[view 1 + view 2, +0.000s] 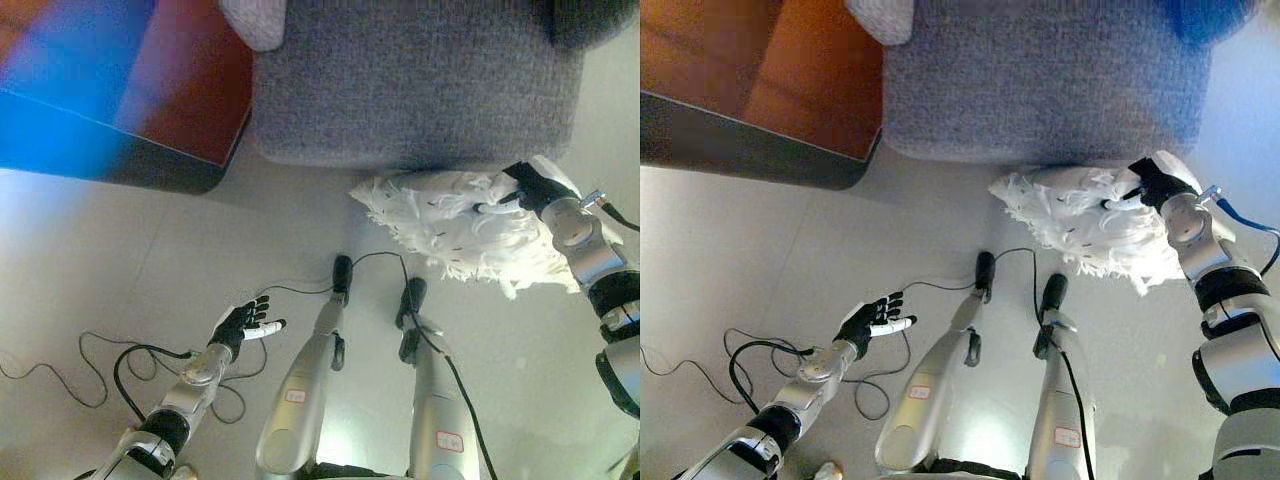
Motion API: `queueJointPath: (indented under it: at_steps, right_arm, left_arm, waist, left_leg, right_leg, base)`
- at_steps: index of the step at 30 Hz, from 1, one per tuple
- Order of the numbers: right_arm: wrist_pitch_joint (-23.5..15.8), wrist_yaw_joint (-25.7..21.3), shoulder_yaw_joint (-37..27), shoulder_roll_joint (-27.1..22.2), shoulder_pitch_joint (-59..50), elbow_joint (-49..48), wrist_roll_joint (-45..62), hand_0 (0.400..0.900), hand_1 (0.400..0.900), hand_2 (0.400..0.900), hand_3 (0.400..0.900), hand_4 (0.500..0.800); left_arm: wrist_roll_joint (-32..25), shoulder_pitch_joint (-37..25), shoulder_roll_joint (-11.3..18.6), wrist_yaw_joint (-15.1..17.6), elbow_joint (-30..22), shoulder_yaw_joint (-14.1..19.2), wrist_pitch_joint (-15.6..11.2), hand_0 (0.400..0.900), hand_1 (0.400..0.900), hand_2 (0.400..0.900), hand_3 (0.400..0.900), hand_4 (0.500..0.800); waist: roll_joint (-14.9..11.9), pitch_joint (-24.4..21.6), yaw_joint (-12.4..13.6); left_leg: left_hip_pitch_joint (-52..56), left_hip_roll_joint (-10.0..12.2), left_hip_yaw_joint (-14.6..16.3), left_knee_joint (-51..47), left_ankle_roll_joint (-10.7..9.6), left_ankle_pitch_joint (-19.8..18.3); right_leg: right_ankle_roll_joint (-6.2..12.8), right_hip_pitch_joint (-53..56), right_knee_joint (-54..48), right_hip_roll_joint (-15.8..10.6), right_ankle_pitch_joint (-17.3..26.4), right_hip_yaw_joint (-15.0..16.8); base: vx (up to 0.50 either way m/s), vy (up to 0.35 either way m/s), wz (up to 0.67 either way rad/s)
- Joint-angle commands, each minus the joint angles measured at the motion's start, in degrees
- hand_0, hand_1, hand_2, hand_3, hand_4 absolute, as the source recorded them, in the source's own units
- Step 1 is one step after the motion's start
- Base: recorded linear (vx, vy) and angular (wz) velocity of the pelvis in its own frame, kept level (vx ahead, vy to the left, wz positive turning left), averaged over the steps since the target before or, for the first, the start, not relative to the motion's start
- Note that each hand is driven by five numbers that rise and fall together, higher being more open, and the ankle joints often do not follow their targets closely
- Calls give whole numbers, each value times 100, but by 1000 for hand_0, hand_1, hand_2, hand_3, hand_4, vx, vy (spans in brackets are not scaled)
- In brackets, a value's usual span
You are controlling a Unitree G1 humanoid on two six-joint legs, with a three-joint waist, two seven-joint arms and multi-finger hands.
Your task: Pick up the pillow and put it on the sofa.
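A white shaggy pillow [450, 225] lies on the pale floor just in front of the grey sofa [410, 80]. My right hand [528, 188] sits on the pillow's right upper edge, fingers curled into the fur. My left hand [243, 325] hangs open above the floor at lower left, well away from the pillow, holding nothing.
A brown leather seat with a dark base [190, 110] stands to the left of the sofa. A light grey armrest is at the sofa's upper left corner. Thin black cords [60, 375] trail over the floor at lower left.
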Motion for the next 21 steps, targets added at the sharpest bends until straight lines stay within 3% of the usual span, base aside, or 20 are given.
queueJointPath:
  at_steps: [1, 6, 12, 15, 21]
  right_arm:
    - [-676, 130, -169, -548, -474, -461, 322, 400, 400, 400, 400, 500]
    - [-776, 552, -222, -558, -321, -647, 413, 400, 400, 400, 400, 500]
    - [-834, 1158, -297, -612, 61, -1167, 770, 400, 400, 400, 400, 500]
    - [-869, 1330, -336, -624, 129, -1288, 862, 400, 400, 400, 400, 500]
    - [-708, 1942, -633, -673, 492, -1938, 1311, 400, 400, 400, 400, 500]
  left_arm:
    - [71, 407, 115, -69, 375, 150, 89, 900, 900, 900, 900, 800]
    - [239, 421, 81, -108, 770, 246, 264, 900, 900, 900, 900, 800]
    - [707, 703, 17, -273, 1653, 461, 490, 900, 900, 900, 900, 800]
    - [804, 773, -19, -301, 1829, 502, 516, 900, 900, 900, 900, 800]
    - [1351, 1154, -175, -310, 2191, 751, 876, 900, 900, 900, 900, 800]
  waist:
    - [-204, 74, -84]
    - [-379, 73, -112]
    - [-713, -466, -145]
    - [-777, -629, -160]
    - [-1067, -1272, -165]
  left_leg:
    - [485, 156, 250, 358, -309, -792]
    - [1045, 196, 278, 277, -318, -883]
    - [1809, 325, 382, -94, -392, -936]
    - [1972, 335, 390, -222, -403, -931]
    - [2433, 353, 397, -327, -432, -1051]
  right_leg:
    - [676, 929, -1419, -140, 787, -92]
    - [686, 1484, -1521, -145, 755, -145]
    - [715, 2341, -1976, -68, 757, -207]
    - [730, 2537, -2147, -33, 793, -215]
    - [743, 3234, -2560, 66, 832, -271]
  base:
    - [0, 0, 0]
    - [26, -1, 0]
    - [126, -1, 2]
    - [108, 3, 3]
    - [156, -8, 3]
